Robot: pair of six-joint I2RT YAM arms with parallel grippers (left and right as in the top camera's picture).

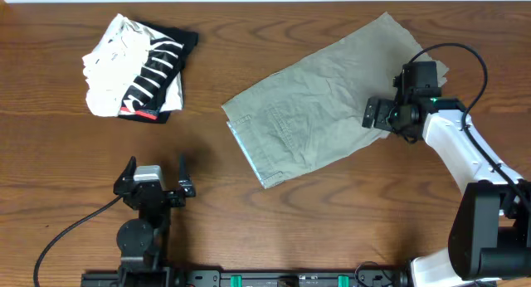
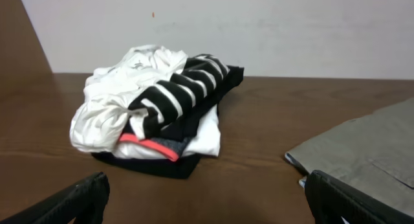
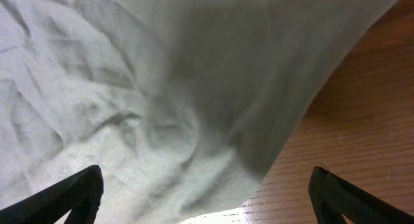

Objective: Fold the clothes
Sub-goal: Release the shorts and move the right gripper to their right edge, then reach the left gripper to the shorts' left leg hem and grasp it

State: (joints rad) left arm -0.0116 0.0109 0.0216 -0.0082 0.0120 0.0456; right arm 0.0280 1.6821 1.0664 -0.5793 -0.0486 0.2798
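The khaki grey-green shorts point(image 1: 319, 113) lie spread flat and slanted on the table, waistband with pale blue lining at the lower left point(image 1: 249, 158), legs toward the upper right. My right gripper point(image 1: 371, 114) is open and hovers over the lower edge of a leg; in the right wrist view the wrinkled cloth point(image 3: 129, 107) fills the space between its fingers point(image 3: 207, 198), with bare table to the right. My left gripper point(image 1: 158, 172) is open and empty, raised over the table at the lower left; its view shows the corner of the shorts point(image 2: 362, 146).
A folded black-and-white striped garment with a red mark point(image 1: 137, 67) lies at the upper left, also in the left wrist view point(image 2: 155, 114). A black cable point(image 1: 70, 237) trails from the left arm. A wall point(image 2: 259, 30) stands behind the table.
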